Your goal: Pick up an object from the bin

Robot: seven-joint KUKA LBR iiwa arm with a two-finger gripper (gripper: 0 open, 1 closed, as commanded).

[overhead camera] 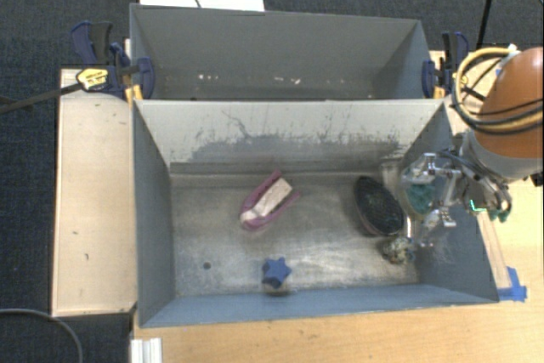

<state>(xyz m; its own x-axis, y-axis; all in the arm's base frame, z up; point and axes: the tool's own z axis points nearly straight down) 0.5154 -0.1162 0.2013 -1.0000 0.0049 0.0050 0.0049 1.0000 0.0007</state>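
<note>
Gripper (418,241) sits low in the right front corner of the bin (161,208). Fingers look apart, nothing seen between them. A small grey-tan lump (395,251) lies on the bin floor just left of the fingertips, touching or nearly so. A dark oval thing (377,207) lies just behind it. Lump looks light, knobbly, probably stiff; best taken across its middle. Pink-purple soft piece (266,201) and blue scrap (274,271) lie well apart.

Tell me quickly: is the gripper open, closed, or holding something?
Gripper: cannot be told. It is beside the dark oval object at the right of the bin.
</note>
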